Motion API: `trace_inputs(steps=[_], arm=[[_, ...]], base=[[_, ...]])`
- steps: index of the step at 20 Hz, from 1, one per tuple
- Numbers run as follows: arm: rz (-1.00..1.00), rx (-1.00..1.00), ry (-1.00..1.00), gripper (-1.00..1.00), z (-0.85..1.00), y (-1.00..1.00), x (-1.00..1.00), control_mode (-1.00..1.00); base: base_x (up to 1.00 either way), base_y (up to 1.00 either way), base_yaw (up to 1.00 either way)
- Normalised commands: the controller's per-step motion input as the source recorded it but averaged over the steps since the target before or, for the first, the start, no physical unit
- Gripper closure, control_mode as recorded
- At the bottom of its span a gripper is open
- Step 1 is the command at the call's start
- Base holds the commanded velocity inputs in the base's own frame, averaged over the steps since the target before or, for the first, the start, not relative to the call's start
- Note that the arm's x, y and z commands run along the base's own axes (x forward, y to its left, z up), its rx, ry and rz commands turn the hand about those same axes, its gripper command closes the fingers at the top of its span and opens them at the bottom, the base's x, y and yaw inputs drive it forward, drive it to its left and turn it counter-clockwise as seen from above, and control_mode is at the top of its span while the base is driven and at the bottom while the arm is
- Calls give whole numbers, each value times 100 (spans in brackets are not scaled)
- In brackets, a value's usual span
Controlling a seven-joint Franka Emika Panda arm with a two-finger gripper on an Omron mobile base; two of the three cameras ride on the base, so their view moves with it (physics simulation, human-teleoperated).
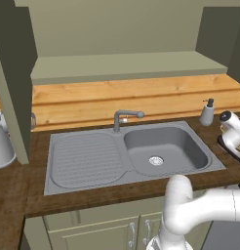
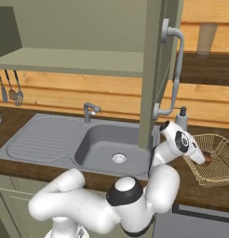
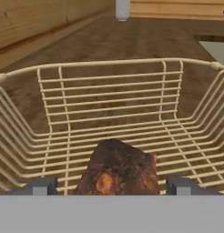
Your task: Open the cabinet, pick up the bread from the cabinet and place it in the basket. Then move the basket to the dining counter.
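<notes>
From the left base view I see my arm reach right past the sink (image 1: 127,154) and the soap bottle (image 1: 207,112), under the open cabinet (image 1: 127,66) with its pale shelf, my hand at the frame's right edge. From the right base view my hand dips into the basket (image 2: 218,160) on the worktop (image 2: 205,195), just past the cabinet's open door (image 2: 151,69) with its bar handle (image 2: 174,69). In the hand view my gripper (image 3: 111,186) stands wide apart, each fingertip (image 3: 40,186) clear of the bread (image 3: 118,168), which lies between them inside the basket, so I am holding nothing.
</notes>
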Motion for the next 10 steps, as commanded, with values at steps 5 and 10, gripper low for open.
trace_inputs(steps=[5, 10], arm=[[0, 0, 0, -100, 0, -9, 0, -100], [0, 0, -1, -100, 3, 20, -15, -100]], base=[[0, 0, 0], [0, 0, 0]])
